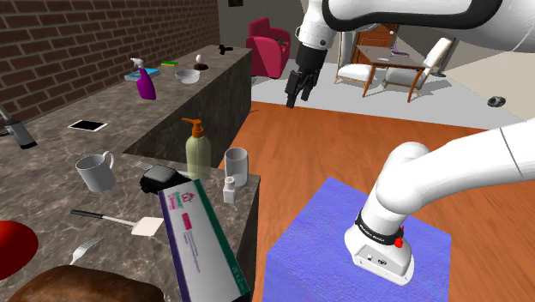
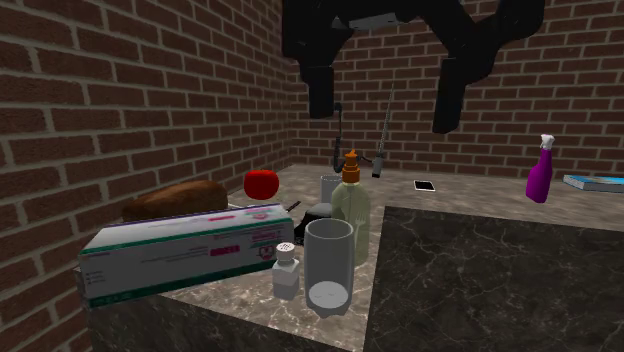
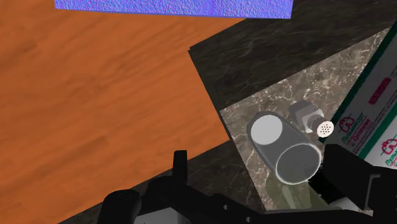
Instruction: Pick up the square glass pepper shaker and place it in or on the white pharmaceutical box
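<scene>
Hovering high above the dark marbled surface (image 1: 51, 141) with black fingers (image 2: 320, 95) spread and empty; small square clear shaker with white cap (image 1: 230, 190) standing between tall clear tumbler (image 1: 236, 163) and white printed box (image 1: 202, 244), near the edge; risking clipping the tumbler while descending, knocking the shaker off

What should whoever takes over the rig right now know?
Gripper: open, empty, up in the air, well clear of the shaker.
Shaker: upright near the corner of the counter, between the box and a glass.
Box: lies on the same counter, beside the shaker.
Done: nothing yet; shaker not grasped.
Left: come down on the shaker, minding the glass close by, grasp, lift, set it on the box.
</scene>
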You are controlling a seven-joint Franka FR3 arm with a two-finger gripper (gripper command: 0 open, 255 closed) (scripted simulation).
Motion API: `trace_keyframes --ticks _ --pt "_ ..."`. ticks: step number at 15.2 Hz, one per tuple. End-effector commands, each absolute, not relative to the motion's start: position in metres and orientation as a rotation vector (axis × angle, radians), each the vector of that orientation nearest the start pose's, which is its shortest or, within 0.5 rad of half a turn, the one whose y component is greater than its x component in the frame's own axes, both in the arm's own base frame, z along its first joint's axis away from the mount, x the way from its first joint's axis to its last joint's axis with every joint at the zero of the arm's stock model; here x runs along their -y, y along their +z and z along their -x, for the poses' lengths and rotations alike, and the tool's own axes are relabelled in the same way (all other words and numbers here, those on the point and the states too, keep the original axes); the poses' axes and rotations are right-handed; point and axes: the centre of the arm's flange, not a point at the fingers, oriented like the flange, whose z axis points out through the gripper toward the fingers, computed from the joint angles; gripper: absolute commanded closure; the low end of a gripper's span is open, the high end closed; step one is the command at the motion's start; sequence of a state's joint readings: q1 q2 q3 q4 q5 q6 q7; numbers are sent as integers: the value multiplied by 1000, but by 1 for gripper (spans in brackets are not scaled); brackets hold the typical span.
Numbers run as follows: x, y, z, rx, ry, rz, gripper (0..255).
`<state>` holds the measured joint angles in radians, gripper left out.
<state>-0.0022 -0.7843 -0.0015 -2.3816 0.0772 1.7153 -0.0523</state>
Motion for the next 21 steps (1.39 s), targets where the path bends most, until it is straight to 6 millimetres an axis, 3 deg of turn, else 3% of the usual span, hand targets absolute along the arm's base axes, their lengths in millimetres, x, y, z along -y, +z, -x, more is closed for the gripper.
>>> trace_keyframes --ticks 1,21 --pt "-6 592 -321 65 -184 3061 0" --pt "-157 392 -358 225 -335 2927 0"
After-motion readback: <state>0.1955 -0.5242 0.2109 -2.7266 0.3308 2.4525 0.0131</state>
